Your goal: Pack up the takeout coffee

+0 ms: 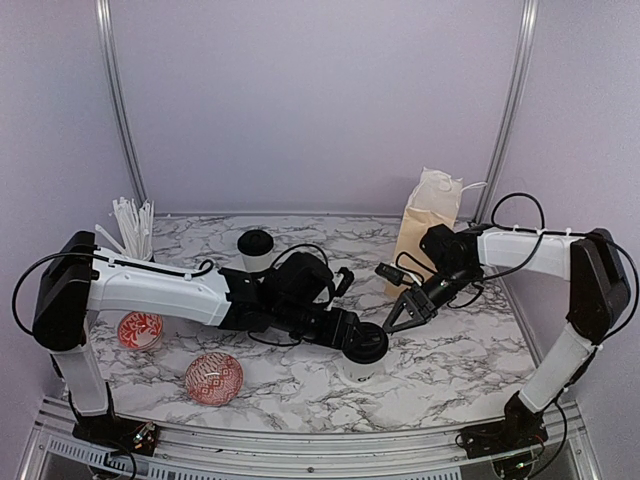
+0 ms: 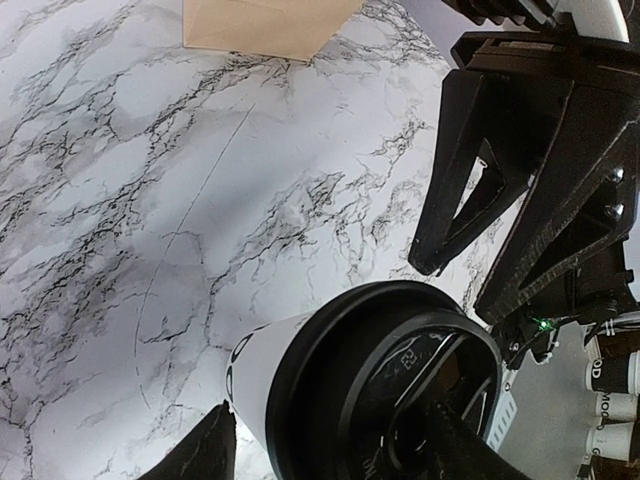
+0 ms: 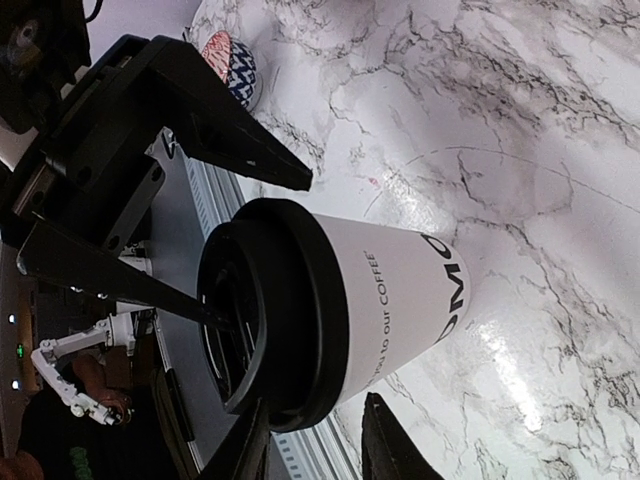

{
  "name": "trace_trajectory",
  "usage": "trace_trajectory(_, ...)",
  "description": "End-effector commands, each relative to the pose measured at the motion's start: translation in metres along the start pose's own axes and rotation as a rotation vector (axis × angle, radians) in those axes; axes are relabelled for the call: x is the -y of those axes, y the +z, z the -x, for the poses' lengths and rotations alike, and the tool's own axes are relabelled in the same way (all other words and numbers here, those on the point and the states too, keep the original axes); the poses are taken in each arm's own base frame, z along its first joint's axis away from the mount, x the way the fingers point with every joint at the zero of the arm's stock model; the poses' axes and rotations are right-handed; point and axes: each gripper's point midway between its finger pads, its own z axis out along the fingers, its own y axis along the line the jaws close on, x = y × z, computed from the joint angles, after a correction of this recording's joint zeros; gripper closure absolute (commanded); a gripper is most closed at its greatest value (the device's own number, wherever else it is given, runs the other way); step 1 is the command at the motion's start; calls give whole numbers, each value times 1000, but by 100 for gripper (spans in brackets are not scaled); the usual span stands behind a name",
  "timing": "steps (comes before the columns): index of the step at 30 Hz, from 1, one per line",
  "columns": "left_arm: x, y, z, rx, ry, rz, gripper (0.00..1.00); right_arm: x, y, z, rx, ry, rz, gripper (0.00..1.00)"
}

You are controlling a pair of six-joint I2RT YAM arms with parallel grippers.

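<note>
So the cup [image 1: 360, 368] everyone cares about stands upright on the counter [image 1: 470, 350], roughly in the middle and a bit toward the near edge. It's white paper with black lettering and a round black lid on top.

The left gripper [image 1: 362, 338] comes in from the left and sits right over that lid. Its jaws are open and not around the cup, one finger over the lid and the other beside the cup. From the right wrist view there's a visible gap between one finger and the lid rim, so it isn't squeezing the cup.

The right gripper [image 1: 402, 322] is just to the right of the same cup, with its tips pointing at the cup. Its jaws are spread part way in a V and have hold of nothing; the tips are close to the lid but apart from it.

Counting what's on the counter:
- Cups: two. The second one [image 1: 256, 245] stands at the far side, left of centre and well apart from both grippers, also lidded.
- Tan paper bag [image 1: 428, 225]: one, upright at the far right.
- Red-and-white patterned bowls: two, one at the left [image 1: 140, 328] and one nearer the front edge [image 1: 213, 376].
- A bunch of white sticks [image 1: 132, 225] at the far left; I can't count those.
</note>
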Motion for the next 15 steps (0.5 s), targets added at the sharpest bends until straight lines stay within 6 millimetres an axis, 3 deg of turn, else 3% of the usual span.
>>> trace_trajectory(1,-49,13,-42,-126,-22,148,35,9,0,1,3,15,-38,71)
trace_trajectory(9,-53,13,-46,-135,-23,154,36,25,11,-5,-35,51,-46,75)
trace_trajectory(15,-64,10,-55,-153,-29,174,37,38,31,-24,-87,96,-30,82)
